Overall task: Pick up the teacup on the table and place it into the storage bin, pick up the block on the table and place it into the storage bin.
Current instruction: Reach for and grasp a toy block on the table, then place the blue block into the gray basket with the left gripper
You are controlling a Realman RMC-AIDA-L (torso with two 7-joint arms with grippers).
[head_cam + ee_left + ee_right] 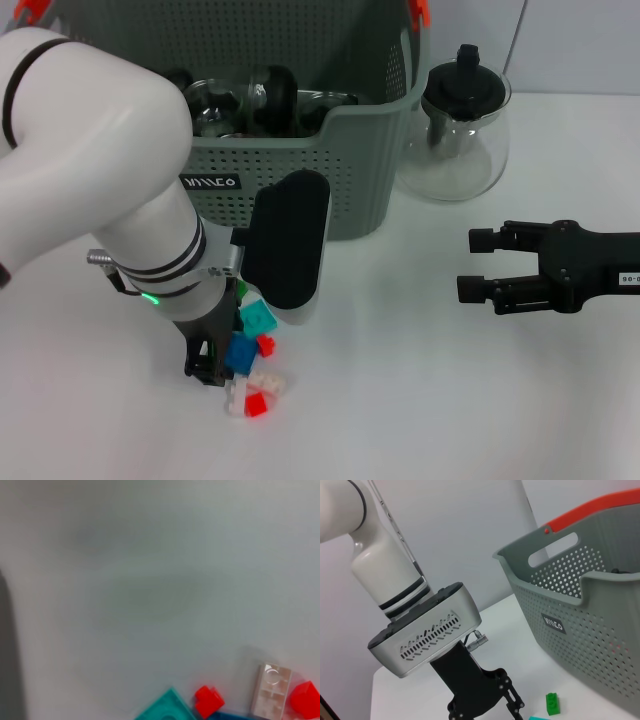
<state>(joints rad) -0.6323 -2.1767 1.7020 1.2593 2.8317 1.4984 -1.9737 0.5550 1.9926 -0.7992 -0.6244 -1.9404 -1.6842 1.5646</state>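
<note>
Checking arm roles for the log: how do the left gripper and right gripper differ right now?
Position: the left gripper is down at the table among the blocks, in front of the storage bin; the right gripper hovers over bare table, to the right of the bin and in front of the glass teapot.
Pose: left points down; right lies level, pointing toward the left arm.
Jaws: right plainly open and empty; left is partly open.
Shared: both black.

The left gripper is hiding part of the block pile (its fingertips are showing unclearly).
</note>
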